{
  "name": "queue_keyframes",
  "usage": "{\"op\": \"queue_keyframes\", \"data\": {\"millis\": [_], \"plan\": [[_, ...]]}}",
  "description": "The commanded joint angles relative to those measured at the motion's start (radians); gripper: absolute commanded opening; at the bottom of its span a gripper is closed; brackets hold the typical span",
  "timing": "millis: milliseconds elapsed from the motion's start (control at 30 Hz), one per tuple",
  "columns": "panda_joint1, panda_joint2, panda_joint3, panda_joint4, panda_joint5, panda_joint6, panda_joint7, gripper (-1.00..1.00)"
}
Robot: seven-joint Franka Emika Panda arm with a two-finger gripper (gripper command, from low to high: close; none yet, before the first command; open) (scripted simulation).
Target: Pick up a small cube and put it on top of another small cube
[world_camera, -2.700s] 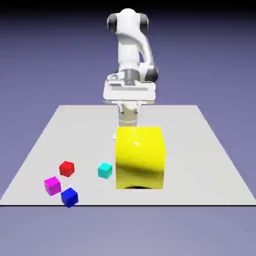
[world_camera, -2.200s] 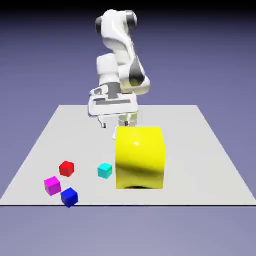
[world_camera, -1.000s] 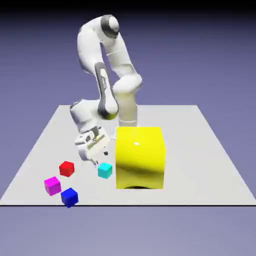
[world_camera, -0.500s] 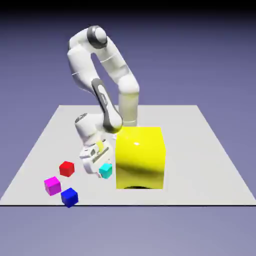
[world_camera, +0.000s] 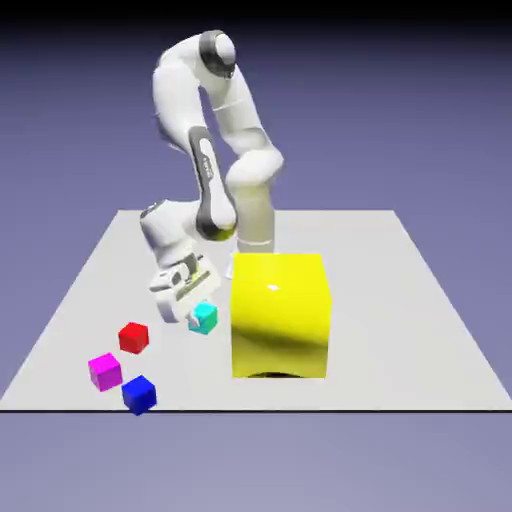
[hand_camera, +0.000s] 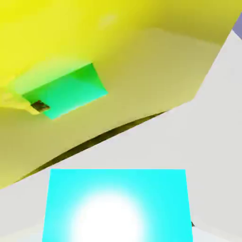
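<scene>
Now that the gripper has its fingers clamped on the small cyan cube, the move hinges on the small magenta cube, which sits toward the exterior view's left and nearer the camera, past the small red cube and just beside the small blue one. The cyan one's bright turquoise, with a blown-out white glare in the hand view, and looks pretty square between the fingertips, beside the big yellow block.

Cyan cube (raised), magenta cube on table.
</scene>
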Motion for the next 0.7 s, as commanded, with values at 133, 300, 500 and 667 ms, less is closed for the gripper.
{"op": "queue_keyframes", "data": {"millis": [133,300,500,667], "plan": [[0.133,-0.022,-0.181,0.174,-0.012,-0.027,0.186,-1.00],[0.266,-0.043,-0.363,0.348,-0.025,-0.055,0.371,-1.00],[0.412,-0.126,-0.526,0.464,-0.065,-0.013,0.490,-1.00],[0.516,-0.227,-0.618,0.493,-0.114,0.068,0.514,1.00]]}}
